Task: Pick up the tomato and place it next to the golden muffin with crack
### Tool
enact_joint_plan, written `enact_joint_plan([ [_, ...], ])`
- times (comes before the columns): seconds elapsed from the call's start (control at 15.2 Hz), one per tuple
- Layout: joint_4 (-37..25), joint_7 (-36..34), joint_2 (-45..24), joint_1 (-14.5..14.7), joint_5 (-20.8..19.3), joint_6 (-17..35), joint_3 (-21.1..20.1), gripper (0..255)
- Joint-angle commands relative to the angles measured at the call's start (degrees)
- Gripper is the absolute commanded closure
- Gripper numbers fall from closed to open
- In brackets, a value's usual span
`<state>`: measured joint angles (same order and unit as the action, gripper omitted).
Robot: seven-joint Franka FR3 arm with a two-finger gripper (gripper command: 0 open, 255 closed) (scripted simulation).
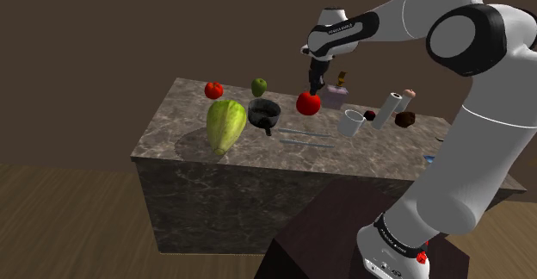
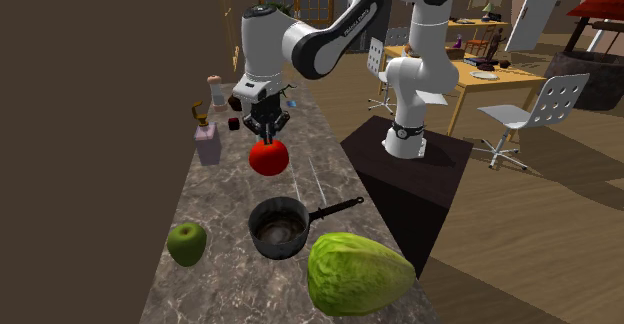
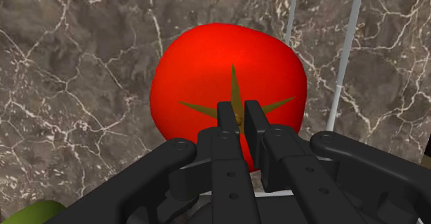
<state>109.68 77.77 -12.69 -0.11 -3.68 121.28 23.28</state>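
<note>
Nearest in the second exterior view there's one lettuce (image 2: pixel 358 272), then one dark saucepan (image 2: pixel 278 227) and one green apple (image 2: pixel 186 242). Past those the gripper (image 2: pixel 268 135) is clamped on the top of one tomato (image 2: pixel 268 158), which hangs over the marble counter (image 2: pixel 215 202) between the saucepan and one perfume bottle (image 2: pixel 207 142). The wrist view shows both fingers (image 3: pixel 226 117) pinching right at its stem star, while the shoulder view adds a second red fruit (image 1: pixel 213 89) at the counter's far edge, plus one pale mug (image 1: pixel 351 122).

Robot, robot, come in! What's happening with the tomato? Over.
Gripper shut on tomato at its stem. Tomato lifted above counter. Purple bottle close beside it.
</note>
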Motion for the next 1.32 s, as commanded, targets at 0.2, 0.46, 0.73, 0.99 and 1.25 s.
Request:
enact_joint_plan([
  [0.2,-2.10,-0.01,1.62,0.21,-0.55,-3.62,0.14,255],
  [0.46,-4.02,0.05,2.61,0.33,-0.87,-6.47,0.21,255],
  [0.73,-6.16,0.18,3.42,0.42,-1.10,-9.35,0.25,255],
  [0.99,-8.52,0.36,4.03,0.49,-1.26,-12.27,0.28,255],
  [1.25,-7.22,2.41,5.73,-0.65,-1.85,-12.28,1.30,255],
])
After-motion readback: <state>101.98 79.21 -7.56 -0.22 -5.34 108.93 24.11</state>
